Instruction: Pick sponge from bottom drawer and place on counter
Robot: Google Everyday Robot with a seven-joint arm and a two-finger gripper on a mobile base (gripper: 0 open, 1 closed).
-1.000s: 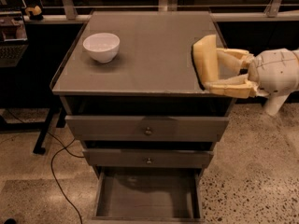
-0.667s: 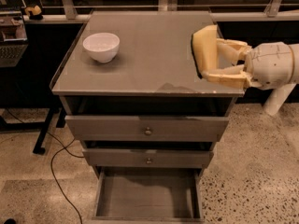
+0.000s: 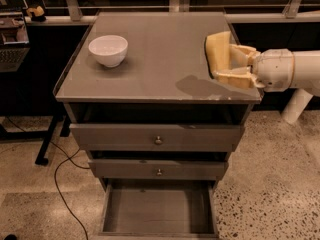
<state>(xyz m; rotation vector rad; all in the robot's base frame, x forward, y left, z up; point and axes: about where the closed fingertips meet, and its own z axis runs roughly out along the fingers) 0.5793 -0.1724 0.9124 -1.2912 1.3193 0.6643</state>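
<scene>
A dark cable [image 3: 62,184] is trailing over the speckled floor [image 3: 270,179] left of the cabinet. On the counter [image 3: 160,69], a grey top with a dull sheen, a white bowl [image 3: 108,49] is sitting toward ten o'clock. Below, the bottom drawer [image 3: 157,211] is lying pulled out, showing its flat grey floor. At three o'clock the gripper [image 3: 226,64] is reaching in from the right on a white arm [image 3: 287,69]. Its fingers are clamping the sponge [image 3: 217,46], which is hanging just above the counter's right edge and casting a shadow [image 3: 200,86] toward the lower left.
</scene>
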